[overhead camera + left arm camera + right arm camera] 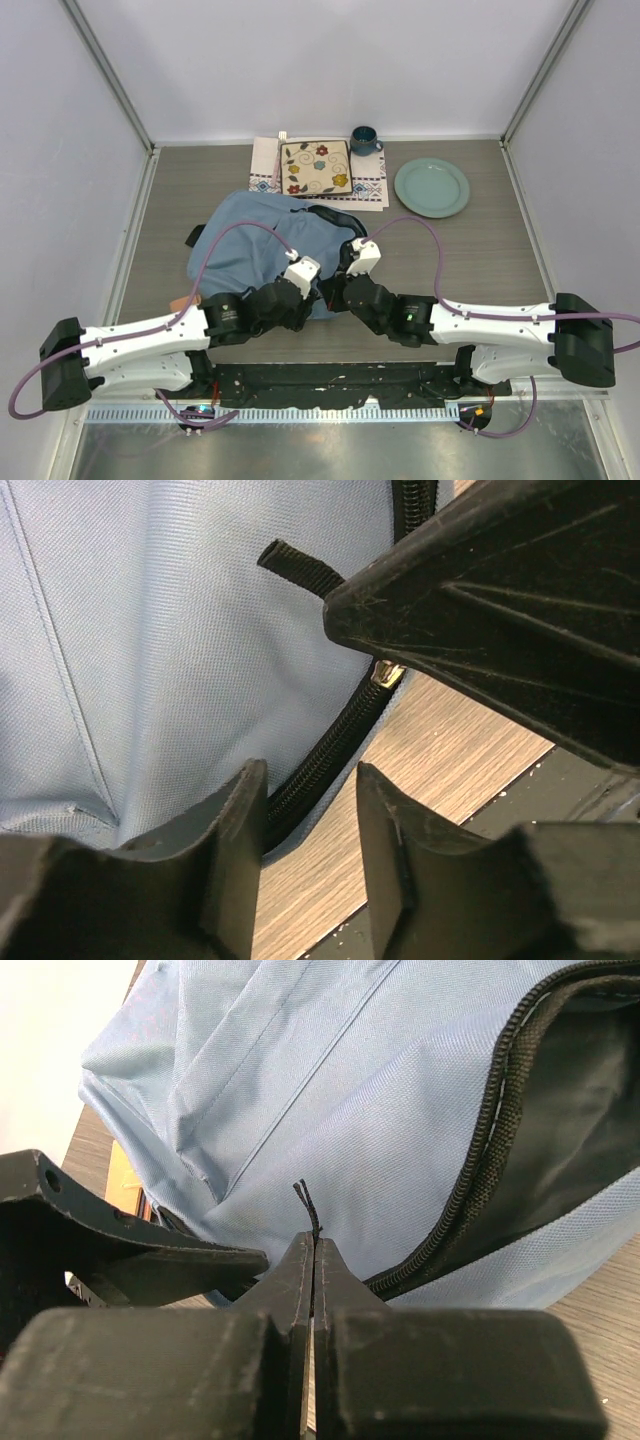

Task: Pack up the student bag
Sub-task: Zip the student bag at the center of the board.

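The student bag (265, 240) is a light-blue backpack lying flat in the middle of the table. Its zipper (480, 1180) is partly open and shows a dark inside (580, 1110). My right gripper (313, 1245) is shut on the thin black zipper pull cord (308, 1208) at the bag's near edge; in the top view it is here (336, 292). My left gripper (308, 810) is open right beside it (312, 297), its jaws straddling the bag's edge next to the black zipper line (330, 745). The metal slider (385, 672) shows under the right gripper's finger (500, 610).
At the back a flower-patterned square plate (316, 167) lies on a white patterned cloth mat (372, 188). A dark-blue mug (364, 139) and a green plate (431, 187) stand to its right. Something orange (183, 300) shows at the bag's left near corner.
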`<state>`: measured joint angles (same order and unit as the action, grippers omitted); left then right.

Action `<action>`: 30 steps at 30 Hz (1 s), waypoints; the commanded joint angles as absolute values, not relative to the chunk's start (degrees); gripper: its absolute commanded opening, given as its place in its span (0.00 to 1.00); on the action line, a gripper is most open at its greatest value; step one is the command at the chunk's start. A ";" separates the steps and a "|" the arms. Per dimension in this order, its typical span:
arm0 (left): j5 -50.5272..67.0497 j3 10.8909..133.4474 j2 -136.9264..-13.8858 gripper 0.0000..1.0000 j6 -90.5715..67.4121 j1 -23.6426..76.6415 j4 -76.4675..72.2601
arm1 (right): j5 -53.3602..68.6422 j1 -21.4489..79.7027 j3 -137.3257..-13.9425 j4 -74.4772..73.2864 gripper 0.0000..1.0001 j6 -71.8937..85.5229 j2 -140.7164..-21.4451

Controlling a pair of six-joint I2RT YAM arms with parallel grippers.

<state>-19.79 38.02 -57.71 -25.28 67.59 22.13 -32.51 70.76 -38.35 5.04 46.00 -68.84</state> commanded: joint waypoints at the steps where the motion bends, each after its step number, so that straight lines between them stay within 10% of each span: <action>1: -21.09 36.74 -56.52 0.37 -26.54 68.73 17.67 | -36.73 70.75 -39.38 7.56 0.01 47.11 -66.01; 5: -21.01 34.55 -53.54 0.13 -28.03 68.91 17.58 | -39.81 70.66 -39.90 5.89 0.01 46.50 -65.22; 12: -20.21 30.33 -50.19 0.00 -31.37 68.99 16.79 | -44.03 68.12 -42.36 1.67 0.01 44.57 -64.25; 26: -20.65 29.00 -48.35 0.01 -34.71 69.79 18.63 | -39.91 55.20 -39.55 0.97 0.01 39.38 -57.75; 30: -21.71 30.75 -44.92 0.29 -36.56 69.79 21.44 | -35.34 55.20 -38.15 0.88 0.01 40.16 -55.90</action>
